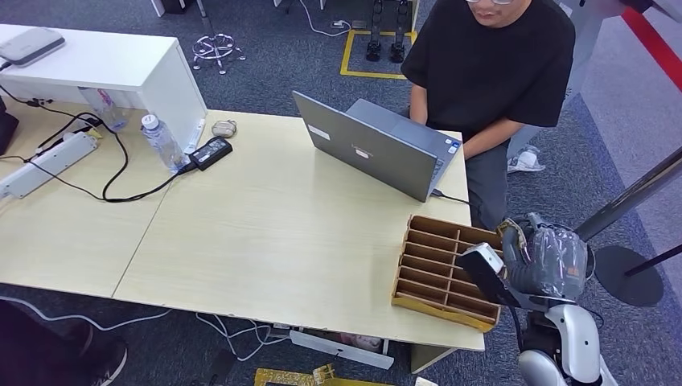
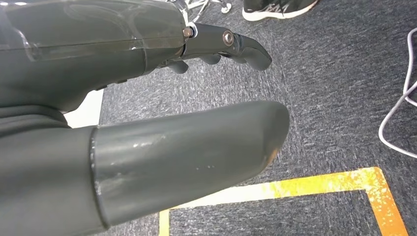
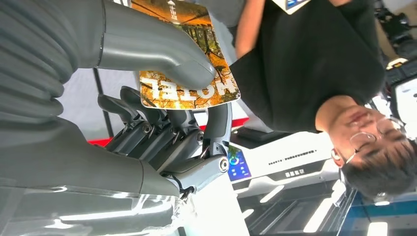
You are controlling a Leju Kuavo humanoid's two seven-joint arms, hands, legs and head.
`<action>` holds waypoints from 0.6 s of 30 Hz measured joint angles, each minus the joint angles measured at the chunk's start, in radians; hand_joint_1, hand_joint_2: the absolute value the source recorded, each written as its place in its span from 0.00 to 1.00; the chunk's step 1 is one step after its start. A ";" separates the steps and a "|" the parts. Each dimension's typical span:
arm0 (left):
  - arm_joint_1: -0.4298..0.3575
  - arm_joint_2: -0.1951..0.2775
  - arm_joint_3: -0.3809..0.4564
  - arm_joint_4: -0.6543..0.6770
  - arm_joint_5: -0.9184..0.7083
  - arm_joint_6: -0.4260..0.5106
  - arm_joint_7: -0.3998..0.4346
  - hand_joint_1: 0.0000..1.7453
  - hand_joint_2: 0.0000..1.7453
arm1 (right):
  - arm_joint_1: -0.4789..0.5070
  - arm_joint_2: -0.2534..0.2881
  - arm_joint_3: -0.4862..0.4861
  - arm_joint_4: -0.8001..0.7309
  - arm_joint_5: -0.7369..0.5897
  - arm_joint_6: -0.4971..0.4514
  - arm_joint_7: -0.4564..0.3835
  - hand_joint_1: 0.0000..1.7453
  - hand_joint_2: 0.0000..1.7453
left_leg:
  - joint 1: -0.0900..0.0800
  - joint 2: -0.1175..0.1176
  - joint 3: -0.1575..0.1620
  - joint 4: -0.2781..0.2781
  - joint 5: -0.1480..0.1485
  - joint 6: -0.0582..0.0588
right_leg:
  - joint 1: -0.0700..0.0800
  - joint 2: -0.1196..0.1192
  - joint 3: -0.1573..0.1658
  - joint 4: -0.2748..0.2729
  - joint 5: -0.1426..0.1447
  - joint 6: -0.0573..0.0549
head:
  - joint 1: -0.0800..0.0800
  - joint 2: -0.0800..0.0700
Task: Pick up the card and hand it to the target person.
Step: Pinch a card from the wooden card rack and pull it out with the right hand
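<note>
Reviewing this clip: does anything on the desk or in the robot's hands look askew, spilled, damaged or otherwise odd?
Nothing stands out. The right hand holds the card between thumb and fingers, raised by the wooden slotted tray at the desk's corner, near the person at the laptop. The water bottle stands upright; nothing is spilled.

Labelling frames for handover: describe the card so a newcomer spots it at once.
Start at the right hand raised by the person in black. Pinched between its thumb and fingers is the card, with an orange autumn-forest print and white HOTEL lettering, unlike the grey hand.
</note>
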 joint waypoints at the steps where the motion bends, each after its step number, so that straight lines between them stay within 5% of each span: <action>1: 0.000 0.000 0.000 0.000 0.000 0.000 -0.001 0.00 0.00 | 0.000 -0.001 -0.006 -0.009 -0.007 -0.001 -0.006 0.98 1.00 | 0.000 0.000 0.000 0.000 0.000 0.000 | 0.000 0.000 0.000 0.000 0.000 0.000 | 0.000 0.000; 18: -0.001 0.000 0.001 0.000 -0.019 -0.004 -0.010 0.00 0.00 | -0.136 0.000 -0.017 0.032 -0.086 0.040 -0.065 0.95 1.00 | 0.000 0.000 0.000 0.000 0.000 0.000 | 0.000 0.000 0.000 0.000 0.000 0.000 | 0.000 0.000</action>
